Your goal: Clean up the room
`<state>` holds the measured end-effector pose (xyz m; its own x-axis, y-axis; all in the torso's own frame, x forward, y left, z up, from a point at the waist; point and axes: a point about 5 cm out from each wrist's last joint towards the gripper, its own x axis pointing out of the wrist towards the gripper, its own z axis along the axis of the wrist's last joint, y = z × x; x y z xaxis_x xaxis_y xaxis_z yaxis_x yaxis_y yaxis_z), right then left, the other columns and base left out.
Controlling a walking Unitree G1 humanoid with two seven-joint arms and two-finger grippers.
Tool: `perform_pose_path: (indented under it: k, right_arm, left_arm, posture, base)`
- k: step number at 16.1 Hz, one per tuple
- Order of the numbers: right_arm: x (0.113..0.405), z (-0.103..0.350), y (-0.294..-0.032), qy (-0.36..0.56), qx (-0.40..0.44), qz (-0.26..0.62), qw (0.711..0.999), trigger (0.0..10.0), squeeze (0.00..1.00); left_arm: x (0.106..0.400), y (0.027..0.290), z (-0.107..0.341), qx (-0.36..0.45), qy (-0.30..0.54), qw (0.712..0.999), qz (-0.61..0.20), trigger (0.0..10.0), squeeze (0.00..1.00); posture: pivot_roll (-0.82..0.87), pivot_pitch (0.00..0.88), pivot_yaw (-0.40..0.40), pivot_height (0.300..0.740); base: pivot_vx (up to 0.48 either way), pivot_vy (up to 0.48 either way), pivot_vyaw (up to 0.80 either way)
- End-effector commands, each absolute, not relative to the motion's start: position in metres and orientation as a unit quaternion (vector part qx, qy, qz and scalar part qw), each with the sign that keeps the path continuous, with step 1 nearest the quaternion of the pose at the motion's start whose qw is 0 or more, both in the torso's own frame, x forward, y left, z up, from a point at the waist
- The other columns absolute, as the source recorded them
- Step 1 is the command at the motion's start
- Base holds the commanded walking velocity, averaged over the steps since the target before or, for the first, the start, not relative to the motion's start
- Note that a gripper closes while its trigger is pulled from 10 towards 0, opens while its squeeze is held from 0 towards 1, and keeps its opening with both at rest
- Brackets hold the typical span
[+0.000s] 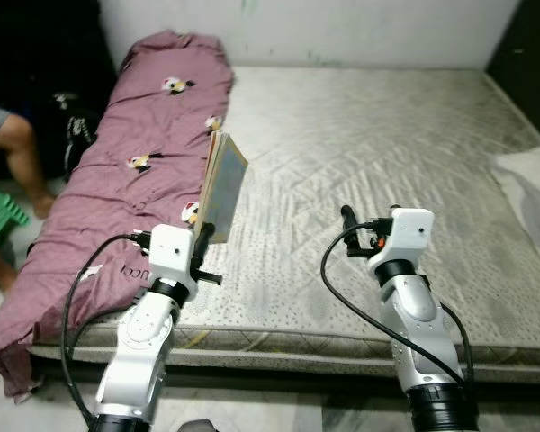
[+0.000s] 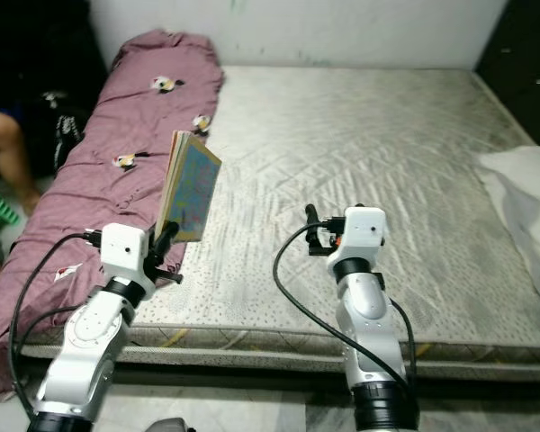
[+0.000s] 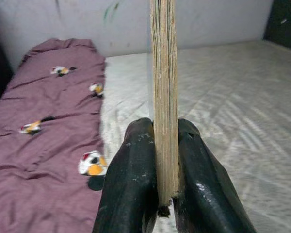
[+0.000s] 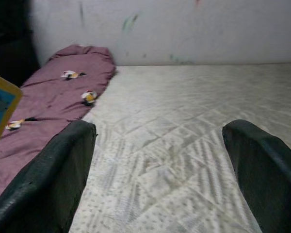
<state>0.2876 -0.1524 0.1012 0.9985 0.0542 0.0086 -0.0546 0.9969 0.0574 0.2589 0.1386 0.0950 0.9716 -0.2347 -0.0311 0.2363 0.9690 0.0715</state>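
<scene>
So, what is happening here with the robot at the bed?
The robot stands at the edge of a bare mattress. Its left hand is shut on a thin book, holding it upright above the mattress, next to a purple blanket that lies along the left side. The right hand is open and holds nothing, hovering over the mattress. A person's leg shows at the far left.

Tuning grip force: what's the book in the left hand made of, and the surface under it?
Book: paper, seemingly thin card cover, printed blue; yellowed page edges show between the left hand fingers. Mattress: quilted woven fabric, matte grey, stitched diamond pattern; likely soft.
</scene>
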Motion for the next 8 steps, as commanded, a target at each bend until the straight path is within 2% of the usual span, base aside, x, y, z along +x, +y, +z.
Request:
perform_pose_path:
  k: [1,6,8]
  right_arm:
    - [0.2866,0.1016,-0.1589,-0.004,0.022,0.02,1.0,10.0,0.0]
    - [0.2881,0.1028,-0.1599,-0.004,0.018,0.019,1.0,10.0,0.0]
    - [0.2872,0.1017,-0.1604,-0.003,0.017,0.018,1.0,10.0,0.0]
  left_arm:
    - [0.2613,0.1353,0.103,0.038,-0.012,0.992,-0.12,10.0,0.0]
    - [0.2622,0.139,0.1026,0.049,-0.009,0.994,-0.101,10.0,0.0]
    - [0.262,0.1391,0.1029,0.057,-0.011,0.993,-0.099,10.0,0.0]
  posture:
    - [-0.03,0.0,0.013,0.74]
    - [-0.03,0.0,0.013,0.74]
    - [-0.03,0.0,0.013,0.74]
  base:
    - [0.0,0.0,0.0]
    - [0.0,0.0,0.0]
    - [0.0,0.0,-0.8]
